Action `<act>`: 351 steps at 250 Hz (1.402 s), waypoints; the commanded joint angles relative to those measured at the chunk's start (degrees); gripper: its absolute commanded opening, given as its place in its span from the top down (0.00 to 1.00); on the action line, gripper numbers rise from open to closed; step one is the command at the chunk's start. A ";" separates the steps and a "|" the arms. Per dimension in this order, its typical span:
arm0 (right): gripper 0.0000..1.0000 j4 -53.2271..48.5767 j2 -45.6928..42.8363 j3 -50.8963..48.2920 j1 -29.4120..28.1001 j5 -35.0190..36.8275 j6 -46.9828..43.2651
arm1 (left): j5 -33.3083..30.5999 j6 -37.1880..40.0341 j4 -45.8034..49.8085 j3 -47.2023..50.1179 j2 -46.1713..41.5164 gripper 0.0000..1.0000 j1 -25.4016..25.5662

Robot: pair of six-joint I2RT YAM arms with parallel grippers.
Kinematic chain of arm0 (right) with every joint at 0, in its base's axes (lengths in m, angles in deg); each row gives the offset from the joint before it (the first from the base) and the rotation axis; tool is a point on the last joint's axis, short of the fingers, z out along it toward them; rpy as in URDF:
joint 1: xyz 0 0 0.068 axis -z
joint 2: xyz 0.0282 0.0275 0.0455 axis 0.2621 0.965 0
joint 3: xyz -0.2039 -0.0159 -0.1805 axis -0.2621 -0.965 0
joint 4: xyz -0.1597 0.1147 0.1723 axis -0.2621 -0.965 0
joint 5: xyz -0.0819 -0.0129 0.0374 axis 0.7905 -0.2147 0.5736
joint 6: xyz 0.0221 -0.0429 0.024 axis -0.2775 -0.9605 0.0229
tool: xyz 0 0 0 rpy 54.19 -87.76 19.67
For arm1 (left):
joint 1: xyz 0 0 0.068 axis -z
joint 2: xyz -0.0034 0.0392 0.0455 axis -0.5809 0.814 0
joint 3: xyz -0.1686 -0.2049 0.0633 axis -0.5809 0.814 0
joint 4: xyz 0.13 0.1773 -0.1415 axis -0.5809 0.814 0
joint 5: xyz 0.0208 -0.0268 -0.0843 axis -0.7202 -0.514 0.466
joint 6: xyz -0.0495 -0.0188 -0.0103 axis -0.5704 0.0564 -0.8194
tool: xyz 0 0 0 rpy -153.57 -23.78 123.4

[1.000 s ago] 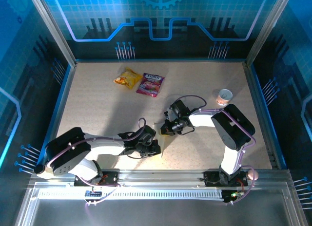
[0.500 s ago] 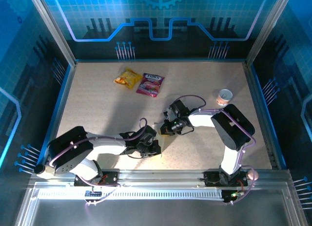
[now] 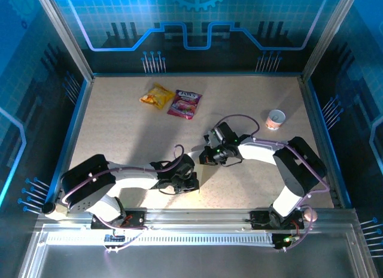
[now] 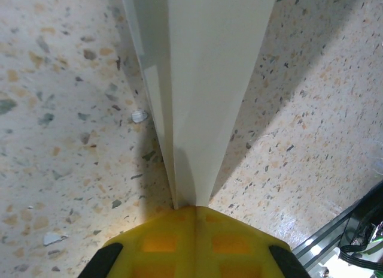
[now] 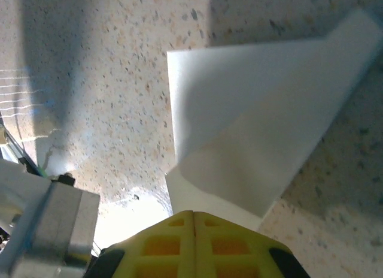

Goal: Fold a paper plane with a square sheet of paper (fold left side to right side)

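Pinching the narrow end of the folded white paper [image 4: 209,80], the left gripper [image 4: 194,211] is clenched on it, and the paper runs straight ahead of it over the speckled surface [image 4: 60,122]. The right gripper [image 5: 193,215] is also clenched, but on nothing, above the paper, which spreads just in front of it.

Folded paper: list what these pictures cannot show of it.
Left wrist: the folded paper runs off the top edge; the left gripper covers its pinched end.
Right wrist: the right gripper covers its near edge; the right frame edge clips it.
Top external: only a faint, pale piece shows between the grippers.
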 commanded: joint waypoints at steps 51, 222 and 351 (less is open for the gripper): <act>1.00 3.11 0.04 -4.97 -5.00 -1.11 4.35 | -3.13 1.04 10.95 -0.05 2.19 1.00 0.41; 1.00 -0.90 6.19 0.53 0.77 0.88 -1.91 | -2.96 0.83 12.31 0.80 2.62 1.00 0.44; 0.84 -12.34 -6.08 2.76 2.94 7.62 -5.65 | -4.50 6.52 7.31 -2.81 -10.40 0.73 -2.07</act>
